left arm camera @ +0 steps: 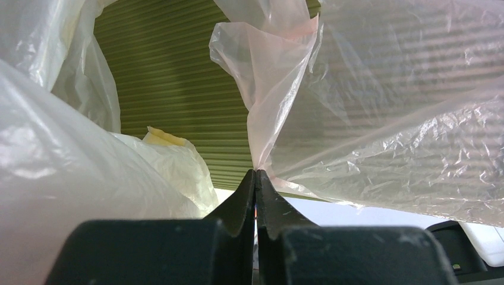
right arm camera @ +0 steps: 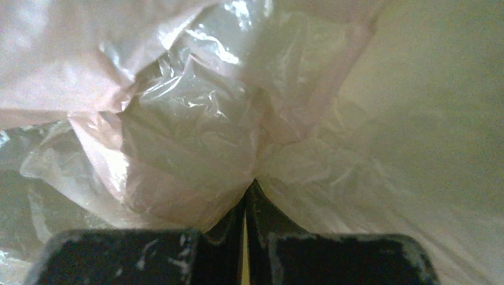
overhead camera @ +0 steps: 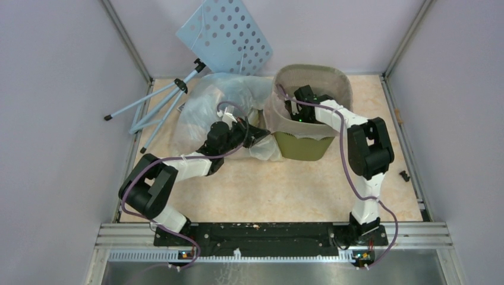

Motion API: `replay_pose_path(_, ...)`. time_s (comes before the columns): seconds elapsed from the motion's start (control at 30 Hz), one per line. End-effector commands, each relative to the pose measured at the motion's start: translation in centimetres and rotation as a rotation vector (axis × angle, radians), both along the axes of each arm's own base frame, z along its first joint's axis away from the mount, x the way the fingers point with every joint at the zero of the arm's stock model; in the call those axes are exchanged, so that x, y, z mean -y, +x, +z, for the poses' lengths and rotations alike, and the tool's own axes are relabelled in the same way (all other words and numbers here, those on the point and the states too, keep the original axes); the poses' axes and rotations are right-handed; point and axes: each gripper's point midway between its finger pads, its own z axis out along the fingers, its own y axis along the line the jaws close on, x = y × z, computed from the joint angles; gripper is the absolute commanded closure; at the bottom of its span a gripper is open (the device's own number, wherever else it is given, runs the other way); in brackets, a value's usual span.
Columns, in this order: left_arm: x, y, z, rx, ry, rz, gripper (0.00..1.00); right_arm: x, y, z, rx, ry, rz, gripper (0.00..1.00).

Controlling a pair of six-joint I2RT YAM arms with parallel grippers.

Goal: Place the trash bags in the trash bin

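From above, the olive-green plastic mesh trash bin (overhead camera: 303, 146) stands at the far middle of the beige table (overhead camera: 261, 190). A thin, crinkly pale pink-beige bag (overhead camera: 274, 113) is draped over its rim and down its left side, so only the lower front of the bin shows green. To the left of it lies a heap of clear whitish bags (overhead camera: 199, 110). Behind them lean a blue perforated board (overhead camera: 226, 35) and a light blue tripod (overhead camera: 160, 104), the board partly cut off by the top edge of the picture. The left gripper (overhead camera: 261, 135) is pressed into the plastic just beside the bin, and its tips are hard to make out here. The right arm reaches over the rim into the bin, where its end is hidden. In the left wrist view the two dark fingers are closed together and pinch a narrow fold of the pink-beige bag. The ribbed green wall is close behind, and a yellowish bag (left arm camera: 175, 157) is at lower left. In the right wrist view the right gripper (right arm camera: 254, 185) is also closed, with pink-beige film gathered at its tips. The plastic fills the picture, so the bottom of the bin cannot be seen.
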Motion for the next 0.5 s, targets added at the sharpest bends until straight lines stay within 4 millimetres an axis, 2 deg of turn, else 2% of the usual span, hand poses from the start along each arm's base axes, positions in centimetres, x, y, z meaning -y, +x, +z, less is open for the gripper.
replay_pose_path(0.0,-0.1,0.1,2.0,0.074,-0.001,0.005,0.96,-0.6,0.0,-2.4,-0.033,0.037,-0.004,1.0)
replay_pose_path(0.1,0.0,0.1,2.4,0.084,-0.003,-0.001,0.96,-0.5,-0.1,-2.7,-0.049,0.055,-0.008,1.0)
replay_pose_path(0.2,-0.1,0.1,2.8,0.094,-0.004,0.001,0.95,-0.6,-0.1,-1.9,-0.045,0.061,-0.007,1.0)
replay_pose_path(0.3,-0.2,0.3,3.4,0.109,-0.004,0.006,0.93,-0.7,0.4,0.7,0.006,0.079,-0.007,1.0)
replay_pose_path(0.47,-0.5,0.6,4.2,0.122,0.0,0.018,0.9,-0.6,0.9,6.2,0.113,0.112,-0.038,1.0)
